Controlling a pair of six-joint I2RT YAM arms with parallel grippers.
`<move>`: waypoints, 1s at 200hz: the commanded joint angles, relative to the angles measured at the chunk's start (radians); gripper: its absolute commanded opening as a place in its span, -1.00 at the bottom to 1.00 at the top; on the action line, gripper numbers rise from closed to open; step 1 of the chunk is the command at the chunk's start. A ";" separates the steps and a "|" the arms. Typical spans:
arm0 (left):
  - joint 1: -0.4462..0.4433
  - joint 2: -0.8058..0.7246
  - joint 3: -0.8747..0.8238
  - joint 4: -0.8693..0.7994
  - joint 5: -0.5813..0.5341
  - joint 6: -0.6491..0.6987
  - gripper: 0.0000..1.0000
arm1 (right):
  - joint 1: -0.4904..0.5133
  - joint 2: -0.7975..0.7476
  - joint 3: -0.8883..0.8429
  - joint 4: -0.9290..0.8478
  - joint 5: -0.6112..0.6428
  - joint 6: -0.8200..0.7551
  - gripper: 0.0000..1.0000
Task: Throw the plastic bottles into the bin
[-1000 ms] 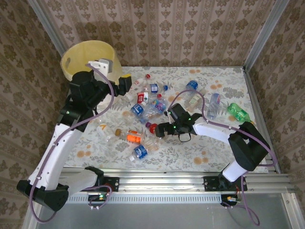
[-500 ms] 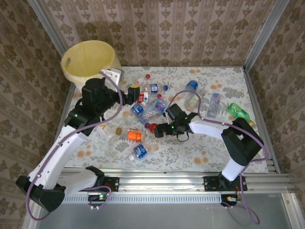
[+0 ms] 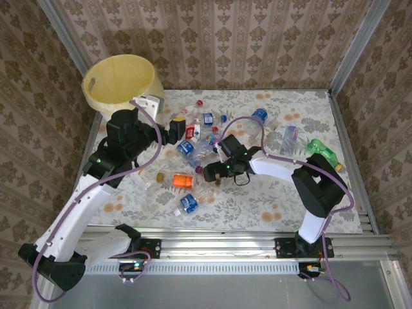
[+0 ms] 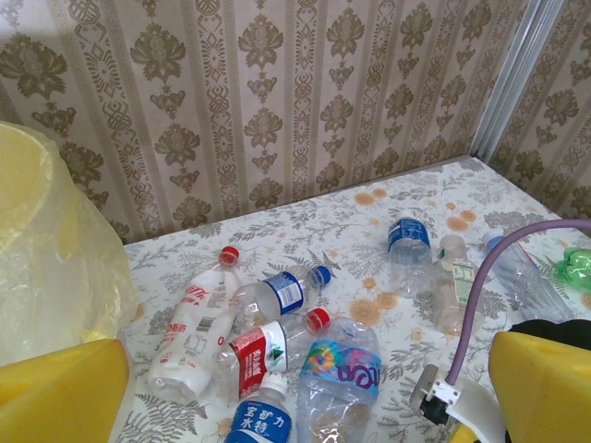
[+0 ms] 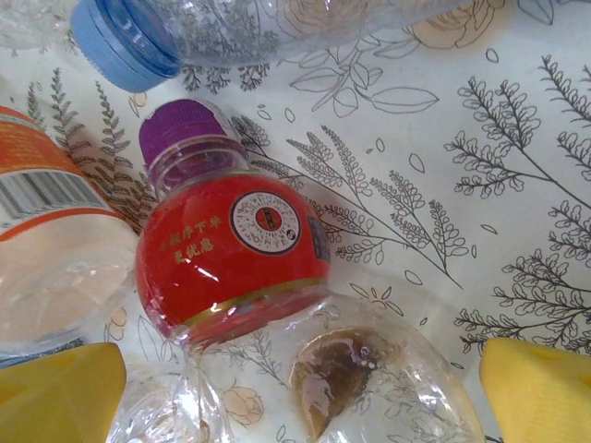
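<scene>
Now: right pincer (image 5: 300,392) spread above red-label bottle (image 5: 231,258), purple cap, lying mid-surface (image 3: 257,206). Judgement: descend, close on firm labelled shoulder, not crumpled clear body. Left pincer (image 4: 300,397) spread, empty. Bin (image 3: 96,96) far left.

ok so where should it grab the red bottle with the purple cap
Come from above and close across the labelled bulge of the red bottle. It lies on its side, and that part looks round and uncrushed, while the clear body behind it is crumpled.
</scene>
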 commanded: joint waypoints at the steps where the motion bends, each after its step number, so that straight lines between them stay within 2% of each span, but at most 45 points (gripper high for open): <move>1: -0.009 -0.023 -0.013 -0.002 -0.009 -0.015 1.00 | 0.003 0.025 0.006 -0.025 -0.018 -0.028 0.97; 36: -0.010 -0.021 -0.011 -0.003 0.007 -0.015 1.00 | 0.002 0.025 -0.022 -0.009 -0.016 -0.023 0.90; 108: -0.040 0.007 -0.010 0.012 0.016 -0.015 0.99 | 0.001 0.003 -0.054 0.007 0.000 -0.021 0.59; 137: -0.052 0.018 -0.014 0.032 0.025 -0.022 0.99 | 0.002 -0.039 -0.073 0.012 0.011 -0.020 0.46; 200: -0.071 0.052 -0.036 0.103 0.089 -0.089 1.00 | -0.007 -0.186 -0.122 -0.005 0.088 -0.007 0.37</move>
